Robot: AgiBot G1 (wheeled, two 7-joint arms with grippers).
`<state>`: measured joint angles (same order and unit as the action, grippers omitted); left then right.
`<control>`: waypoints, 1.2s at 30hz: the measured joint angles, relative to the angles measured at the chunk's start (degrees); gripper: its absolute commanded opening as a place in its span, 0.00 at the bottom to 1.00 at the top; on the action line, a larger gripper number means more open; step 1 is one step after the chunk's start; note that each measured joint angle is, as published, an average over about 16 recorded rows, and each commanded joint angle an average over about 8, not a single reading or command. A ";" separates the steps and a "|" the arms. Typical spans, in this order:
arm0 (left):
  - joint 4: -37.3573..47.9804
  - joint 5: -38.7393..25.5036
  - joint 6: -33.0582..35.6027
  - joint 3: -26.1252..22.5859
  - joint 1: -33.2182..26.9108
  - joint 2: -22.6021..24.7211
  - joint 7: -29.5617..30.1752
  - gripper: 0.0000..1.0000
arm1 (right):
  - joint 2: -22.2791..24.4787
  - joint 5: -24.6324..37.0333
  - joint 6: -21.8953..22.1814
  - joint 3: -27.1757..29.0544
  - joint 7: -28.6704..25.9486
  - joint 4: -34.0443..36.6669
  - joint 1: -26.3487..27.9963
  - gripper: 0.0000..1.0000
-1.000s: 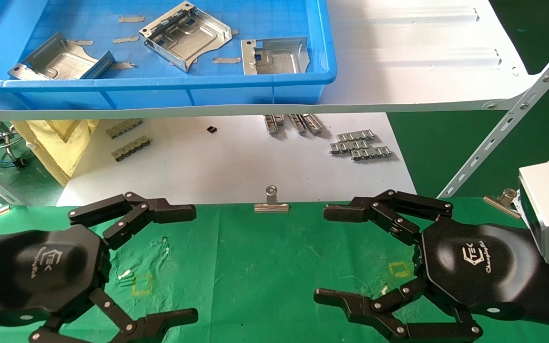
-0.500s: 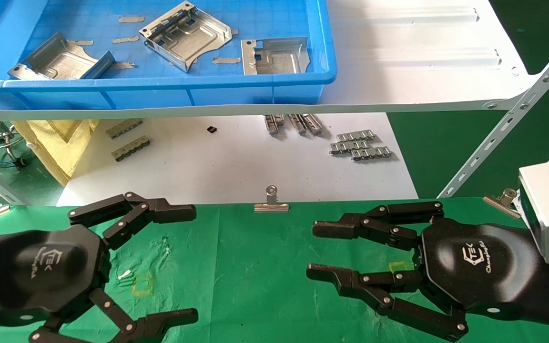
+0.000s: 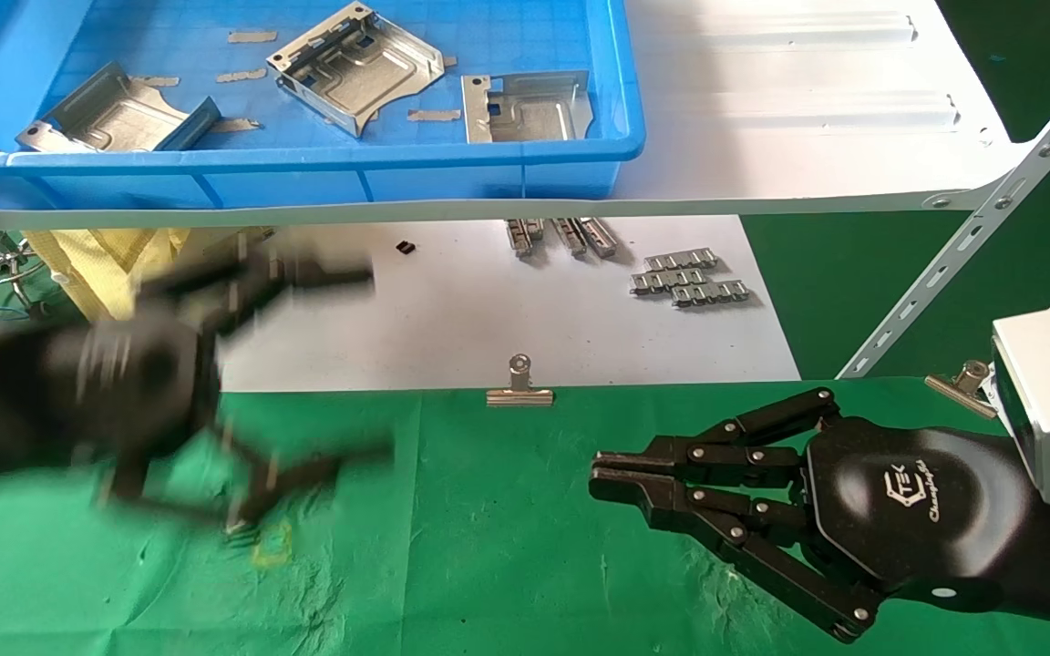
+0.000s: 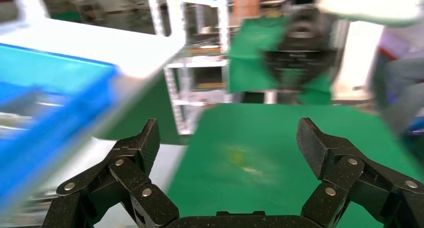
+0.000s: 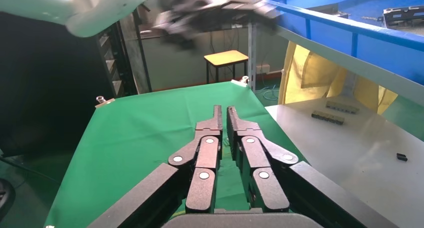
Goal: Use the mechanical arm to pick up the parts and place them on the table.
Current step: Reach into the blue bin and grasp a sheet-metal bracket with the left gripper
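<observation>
Head view shows three parts (image 3: 356, 66) lying in the blue tray (image 3: 324, 169) on the white shelf (image 3: 789, 109), well beyond both grippers. Left gripper (image 3: 306, 364), fingers spread and empty, hangs blurred below the tray. Right gripper (image 3: 600, 474), fingers pressed together on nothing, hovers level over the table (image 3: 488, 547).

The left black mechanical arm with its glossy hexagonal palm (image 3: 138, 369) is raised above the near-left part of the green cloth worktop (image 3: 488, 565), its outline smeared by motion blur in the head view. Its two jointed linkage fingers (image 4: 132, 160) are spread wide apart, with nothing between them. The right black mechanical arm with a white logo on its hexagonal palm (image 3: 908, 510) is held high over the near-right part of the worktop, a silver-grey wrist block (image 3: 1049, 401) behind it. Its fingers (image 5: 210, 138) are drawn together, tips nearly touching, holding nothing, and point toward the worktop's middle.
</observation>
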<state>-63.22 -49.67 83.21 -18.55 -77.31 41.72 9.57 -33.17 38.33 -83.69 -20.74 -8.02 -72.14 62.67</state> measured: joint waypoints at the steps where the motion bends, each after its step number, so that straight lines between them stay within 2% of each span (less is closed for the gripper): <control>1: 2.10 -1.30 -0.43 -0.57 -2.41 1.22 -0.12 1.00 | 0.00 0.00 0.00 0.00 0.00 0.00 0.00 0.00; 11: 29.99 -16.85 -10.23 -7.81 -26.78 16.08 -1.72 1.00 | 0.00 0.00 0.00 -0.01 0.00 0.00 0.00 0.00; 18: 46.15 -25.44 -19.40 -12.03 -36.53 23.20 -2.28 0.99 | 0.00 -0.01 0.00 -0.01 0.00 0.00 0.00 0.00; 19: 47.81 -26.36 -20.43 -12.52 -37.37 23.79 -2.23 0.92 | 0.00 -0.01 0.00 -0.01 0.00 0.00 0.00 0.00; 26: 55.60 -30.59 -24.28 -14.97 -41.16 25.79 -1.63 0.06 | 0.00 -0.01 0.00 -0.01 0.01 0.00 0.00 0.00; 27: 56.27 -30.96 -24.40 -15.21 -41.47 25.86 -1.58 0.00 | 0.00 -0.01 0.00 -0.01 0.01 0.00 0.00 0.00; 36: 60.06 -32.80 -24.80 -16.43 -43.12 26.23 -1.54 0.00 | 0.01 -0.01 0.00 -0.02 0.01 0.00 0.01 0.00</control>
<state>-3.16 -82.47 58.41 -34.99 -120.43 67.95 8.03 -33.16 38.32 -83.68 -20.76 -8.01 -72.14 62.68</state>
